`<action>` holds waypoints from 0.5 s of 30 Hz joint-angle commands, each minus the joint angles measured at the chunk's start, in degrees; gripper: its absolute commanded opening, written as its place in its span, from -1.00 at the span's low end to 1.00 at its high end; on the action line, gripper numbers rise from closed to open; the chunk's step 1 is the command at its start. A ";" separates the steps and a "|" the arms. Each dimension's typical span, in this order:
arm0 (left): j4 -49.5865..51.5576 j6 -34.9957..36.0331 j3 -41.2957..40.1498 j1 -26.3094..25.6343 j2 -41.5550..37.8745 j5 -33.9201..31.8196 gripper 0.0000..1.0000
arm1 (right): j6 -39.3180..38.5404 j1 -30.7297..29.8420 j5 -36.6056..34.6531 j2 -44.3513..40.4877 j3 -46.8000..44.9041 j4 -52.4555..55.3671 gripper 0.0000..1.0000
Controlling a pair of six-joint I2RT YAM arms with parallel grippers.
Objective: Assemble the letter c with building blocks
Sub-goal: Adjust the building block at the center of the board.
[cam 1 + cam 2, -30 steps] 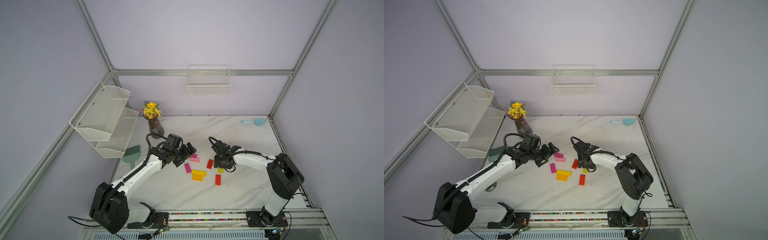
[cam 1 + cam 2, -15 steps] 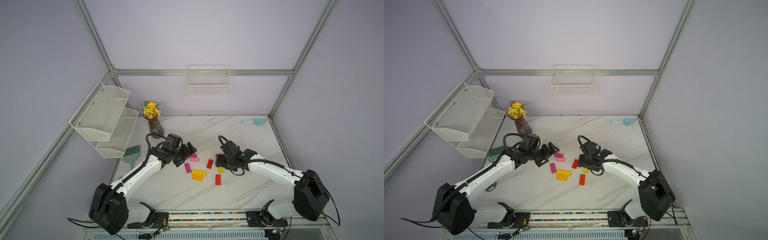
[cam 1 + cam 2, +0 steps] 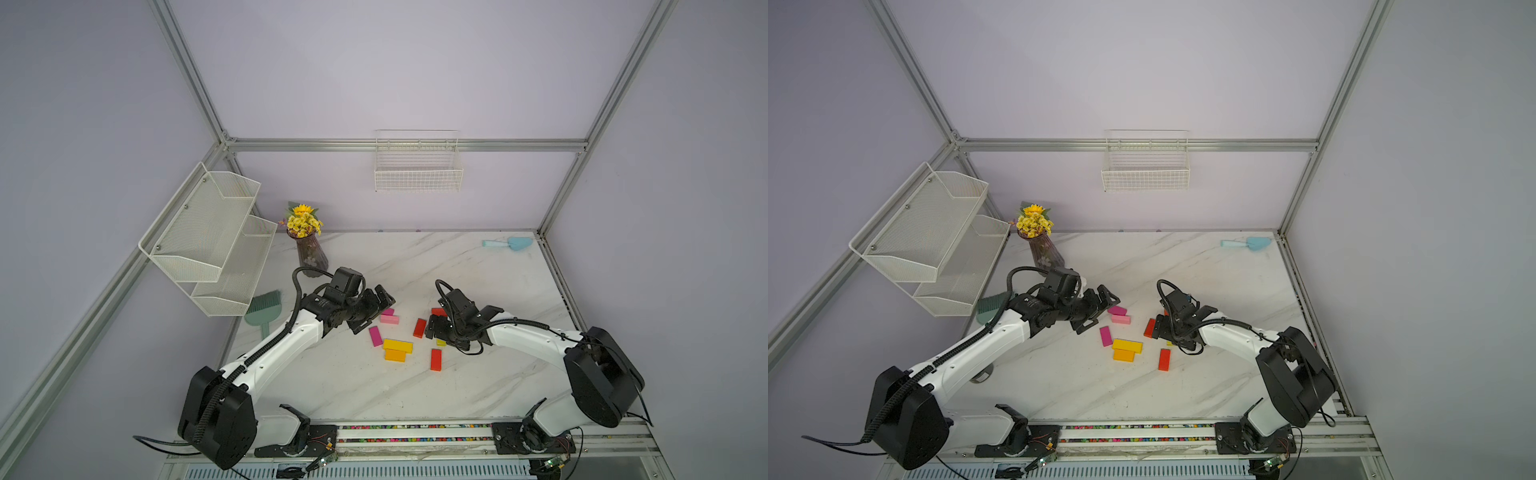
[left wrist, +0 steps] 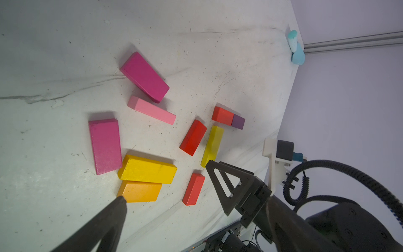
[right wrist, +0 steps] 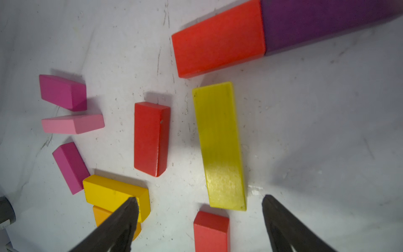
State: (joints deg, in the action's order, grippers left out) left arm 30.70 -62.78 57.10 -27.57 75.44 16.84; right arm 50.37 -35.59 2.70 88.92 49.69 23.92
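Building blocks lie scattered mid-table in both top views: two magenta [image 3: 375, 336], a light pink [image 3: 389, 319], a thick yellow [image 3: 397, 345] against an orange [image 3: 395, 355], and red ones [image 3: 436, 359]. A long yellow block [image 5: 220, 144] lies flat, its near end between the spread tips of my right gripper [image 5: 200, 198] [image 3: 432, 328], which is open and holds nothing. Beyond it a red block [image 5: 218, 41] butts end to end against a dark purple one [image 5: 327, 21]. My left gripper [image 3: 374, 311] [image 4: 194, 198] hovers open and empty left of the magenta and pink blocks.
A vase of yellow flowers [image 3: 309, 253] stands at the back left, a green brush [image 3: 264, 309] beside the white mesh shelf [image 3: 208, 237]. A light blue scoop [image 3: 509, 243] lies in the far right corner. A wire basket [image 3: 417, 166] hangs on the back wall.
My right gripper's jaws have spread wider over the long yellow block, and that arm's elbow has swung out to the right. The left arm and the blocks have stayed put.
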 commanded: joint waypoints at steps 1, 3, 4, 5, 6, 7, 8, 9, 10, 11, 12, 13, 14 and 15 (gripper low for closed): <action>-0.84 1.69 1.96 -0.29 0.23 1.06 1.00 | 1.41 1.35 0.99 1.78 0.41 -4.58 0.82; -0.40 1.92 2.21 -0.30 0.32 1.08 1.00 | 1.41 1.81 1.14 2.42 0.42 -5.48 0.81; -0.22 2.04 2.35 -0.32 0.40 1.01 1.00 | 1.54 2.05 1.59 2.76 0.41 -6.07 0.81; -0.12 2.05 2.43 -0.29 0.41 1.01 1.00 | 1.56 2.27 2.07 3.18 0.41 -6.45 0.81; -0.03 2.14 2.64 -0.29 0.49 0.98 1.00 | 1.62 2.45 2.47 3.54 0.42 -6.68 0.81; 0.06 2.18 2.70 -0.29 0.50 0.88 1.00 | 1.58 2.67 2.86 3.92 0.47 -7.03 0.81; 0.15 2.23 2.92 -0.30 0.63 0.87 1.00 | 1.62 2.85 3.22 4.30 0.49 -7.32 0.81; 0.15 2.23 3.05 -0.29 0.75 0.85 1.00 | 1.61 2.97 3.40 4.56 0.54 -7.44 0.81; 0.28 2.23 3.19 -0.29 0.89 0.87 1.00 | 1.62 3.05 3.62 4.75 0.63 -7.59 0.81; 0.25 2.23 3.34 -0.29 1.01 0.92 1.00 | 1.66 3.24 3.71 5.00 0.66 -7.71 0.81; 0.28 2.23 3.45 -0.29 1.10 0.93 1.00 | 1.79 3.37 3.87 5.11 0.67 -7.83 0.81; 0.24 2.23 3.53 -0.29 1.20 0.99 1.00 | 1.83 3.55 4.02 5.28 0.67 -8.05 0.81; 0.24 2.23 3.59 -0.29 1.29 0.87 1.00 | 1.92 3.66 4.15 5.38 0.78 -8.17 0.80; 0.24 2.23 3.63 -0.29 1.37 0.84 1.00 | 1.95 3.82 4.32 5.55 0.81 -8.20 0.80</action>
State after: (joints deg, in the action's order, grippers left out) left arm 31.09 -61.89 58.96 -27.57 76.62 17.02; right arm 50.78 -32.29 6.28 93.17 50.02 16.75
